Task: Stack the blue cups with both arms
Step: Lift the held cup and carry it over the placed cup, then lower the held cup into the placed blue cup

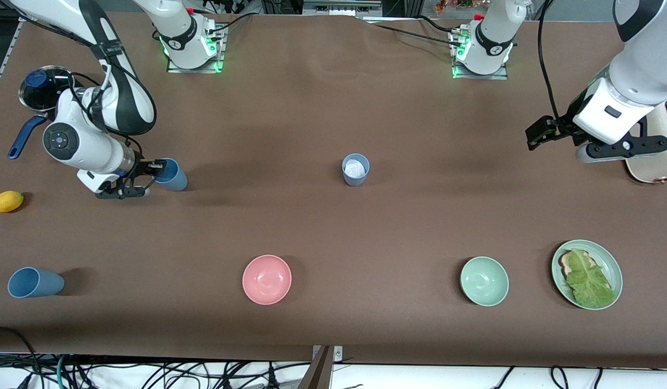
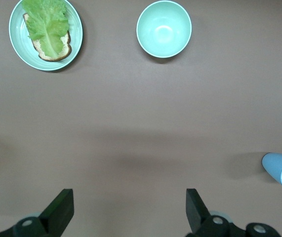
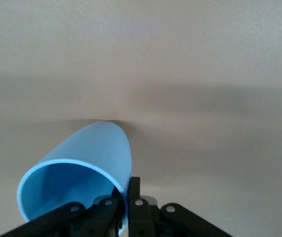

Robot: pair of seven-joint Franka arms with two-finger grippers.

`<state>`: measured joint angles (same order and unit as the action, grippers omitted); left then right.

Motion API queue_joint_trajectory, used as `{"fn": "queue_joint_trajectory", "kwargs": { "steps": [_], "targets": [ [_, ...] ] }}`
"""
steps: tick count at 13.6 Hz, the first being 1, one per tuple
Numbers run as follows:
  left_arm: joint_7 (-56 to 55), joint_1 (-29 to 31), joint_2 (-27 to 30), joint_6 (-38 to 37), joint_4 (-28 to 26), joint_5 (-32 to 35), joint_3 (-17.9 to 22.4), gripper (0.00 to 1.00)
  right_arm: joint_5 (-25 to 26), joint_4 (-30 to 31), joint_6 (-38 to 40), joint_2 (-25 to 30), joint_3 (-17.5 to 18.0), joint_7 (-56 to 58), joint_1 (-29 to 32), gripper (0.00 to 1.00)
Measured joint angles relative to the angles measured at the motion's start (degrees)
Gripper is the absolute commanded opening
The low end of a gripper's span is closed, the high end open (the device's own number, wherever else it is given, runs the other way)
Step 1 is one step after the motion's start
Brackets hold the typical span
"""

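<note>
**A:** At the right arm's end of the brown surface [image 1: 322,108], the right claw [image 1: 147,174] is clamped on the rim of a plain medium-blue tapered plastic cup [image 1: 171,174]. In the wrist view one finger sits inside the mouth and one outside, pinching the wall.

**B:** And that cup looks about upright, mouth up. Whether its base is touching the surface or just off it, I can't tell.

**A:** Where's its partner?

**B:** The duller grey-blue tumbler with the whitish inside [image 1: 356,169] stands upright well apart from the right claw, toward the middle. A third blue cup [image 1: 33,282] stands upright, nearer the camera than the claw.

**A:** The left claw [image 1: 538,135]?

**B:** Waiting over its own end of the surface, jaws spread wide and empty, with the grey-blue tumbler off to one side in its wrist view.

**A:** So, how to do this well?

**B:** A rim pinch is thin, I'd say, so lift slowly and straight, let the cup hang base-down, and avoid quick wrist turns. Then carry it over the grey-blue tumbler, centre base over mouth, and lower before letting go. The white stuff inside may stop it seating fully.
</note>
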<state>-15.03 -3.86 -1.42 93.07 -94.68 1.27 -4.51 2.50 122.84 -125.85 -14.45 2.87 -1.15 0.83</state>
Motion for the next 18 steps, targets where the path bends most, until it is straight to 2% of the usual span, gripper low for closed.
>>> {"fn": "queue_joint_trajectory", "kwargs": {
  "steps": [2, 4, 6, 9, 14, 18],
  "targets": [
    [0.0, 0.0, 0.0, 0.0, 0.0, 0.0, 0.0, 1.00, 0.0, -5.2, 6.6, 0.0, 0.2, -6.9, -4.2, 0.00],
    [0.0, 0.0, 0.0, 0.0, 0.0, 0.0, 0.0, 1.00, 0.0, -10.9, 12.3, -0.1, 0.5, -16.6, -11.1, 0.00],
    [0.0, 0.0, 0.0, -0.1, 0.0, 0.0, 0.1, 1.00, 0.0, -16.5, 16.0, -1.1, 0.8, -27.0, -18.5, 0.00],
    [0.0, 0.0, 0.0, -0.1, 0.0, 0.0, 0.1, 1.00, -0.4, -25.3, 19.2, -5.4, 0.9, -39.4, -27.2, 0.00],
    [0.0, 0.0, 0.0, -0.3, 0.0, 0.0, 0.1, 1.00, -4.7, -38.1, 19.8, -14.0, 0.8, -50.6, -34.9, 0.00],
    [0.0, 0.0, 0.0, -0.3, 0.0, 0.0, 0.1, 1.00, -10.7, -47.9, 19.8, -19.6, 0.8, -53.9, -36.9, 0.00]
  ]
}}
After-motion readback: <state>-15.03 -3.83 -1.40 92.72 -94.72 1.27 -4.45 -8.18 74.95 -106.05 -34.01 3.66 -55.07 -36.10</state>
